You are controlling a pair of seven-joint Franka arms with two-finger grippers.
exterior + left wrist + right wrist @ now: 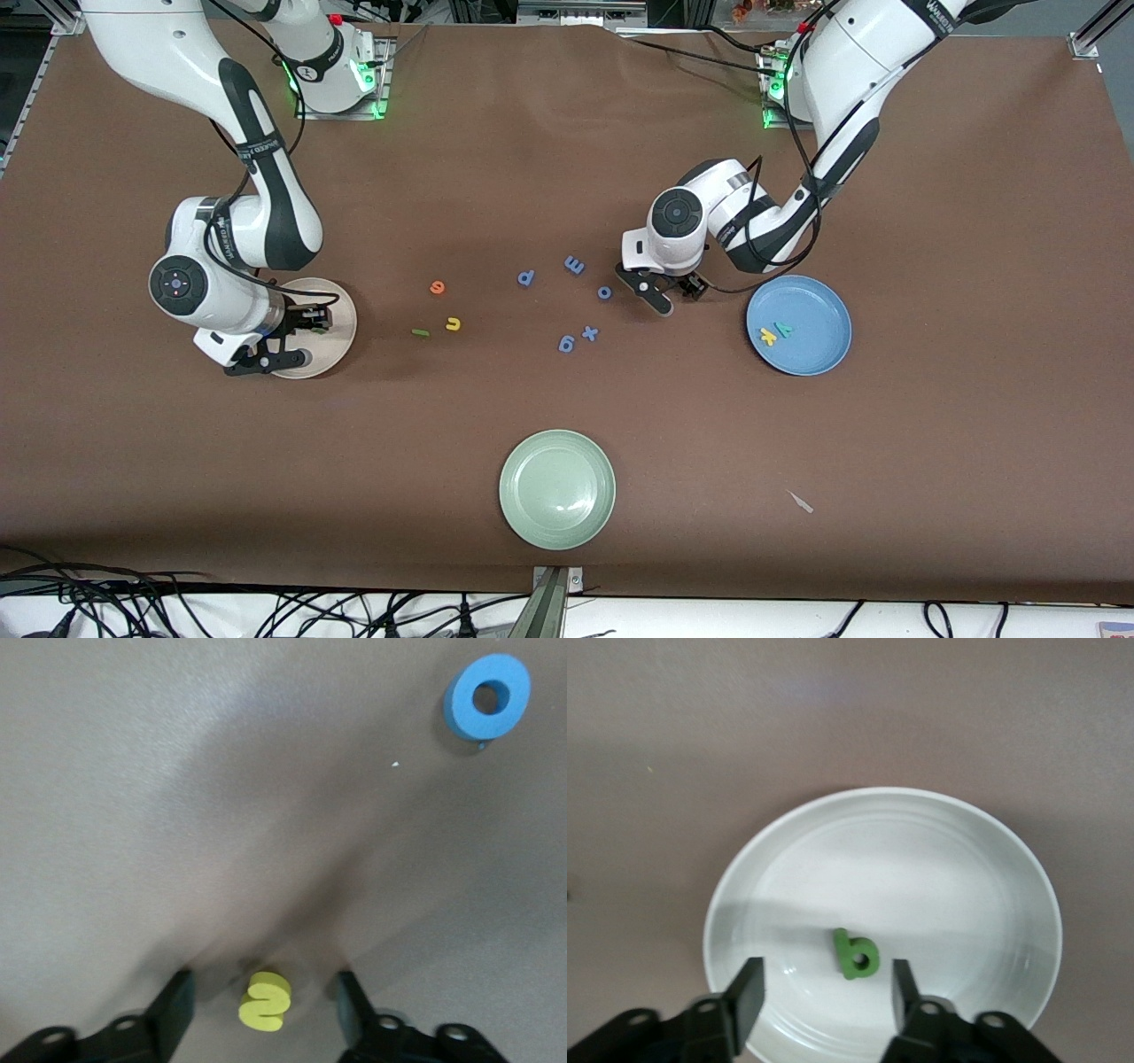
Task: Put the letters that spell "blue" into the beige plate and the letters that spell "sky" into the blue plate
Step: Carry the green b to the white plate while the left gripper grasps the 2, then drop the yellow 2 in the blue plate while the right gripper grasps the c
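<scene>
My right gripper [299, 339] [826, 967] hangs open over the beige plate [344, 312] [921, 859]. The green "b" [856, 954] lies flat in that plate, free of both fingers. The orange "e" [437, 286], yellow "u" [453, 323] and green "l" [420, 332] lie on the table beside the plate, toward the middle. My left gripper [663, 297] [263, 983] is low at the table beside the blue plate [824, 306], open, with the yellow "s" [265, 1001] between its fingers and a gap on each side. The yellow "k" [767, 335] and teal "y" [783, 329] rest in the blue plate.
Several periwinkle-blue letters [574, 264] are scattered mid-table between the two grippers; one ring-shaped one [487, 698] lies close to my left gripper. A pale green plate [556, 488] sits nearer the front camera. A small pale scrap [800, 501] lies near the front edge.
</scene>
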